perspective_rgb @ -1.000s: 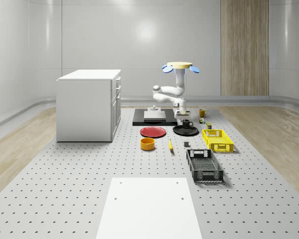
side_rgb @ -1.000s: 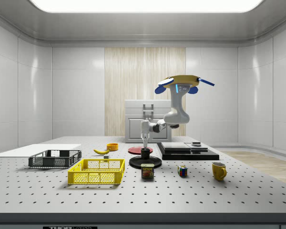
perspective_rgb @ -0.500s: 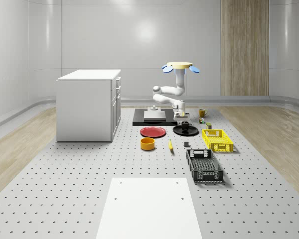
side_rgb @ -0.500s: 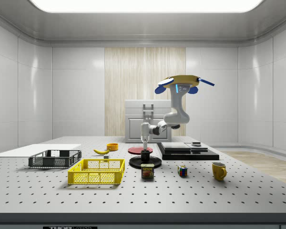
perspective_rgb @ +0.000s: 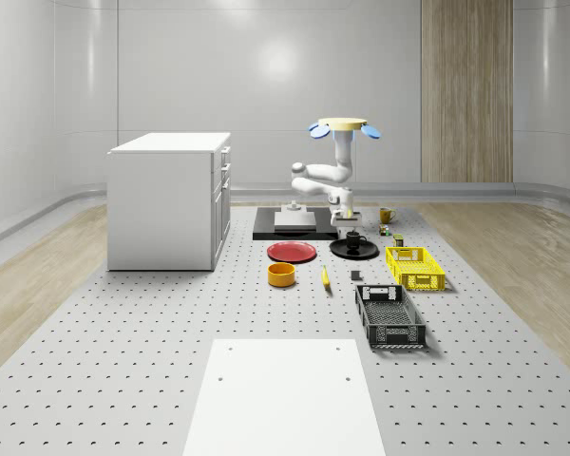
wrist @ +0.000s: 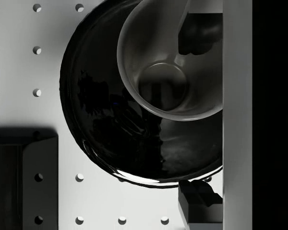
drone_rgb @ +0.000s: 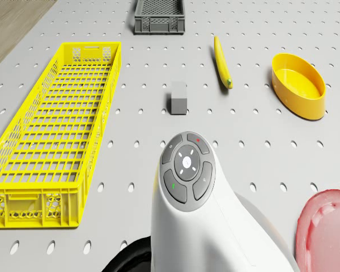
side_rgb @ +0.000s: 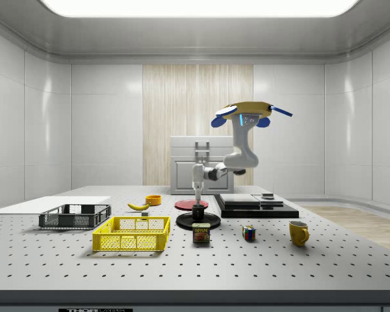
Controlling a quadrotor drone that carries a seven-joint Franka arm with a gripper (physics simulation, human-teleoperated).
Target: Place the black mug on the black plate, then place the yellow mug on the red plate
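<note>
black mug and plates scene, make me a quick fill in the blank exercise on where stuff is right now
1. The black mug stands on the ______ plate.
2. The yellow mug sits on the ______, not on a plate.
3. The gripper hangs directly above the black ______.
4. In the drone view, the banana lies between the grey block and the yellow ______.

Missing words: black; table; mug; bowl

The arm (drone_rgb: 215, 226) hides most of the black plate (drone_rgb: 130, 258).
</note>
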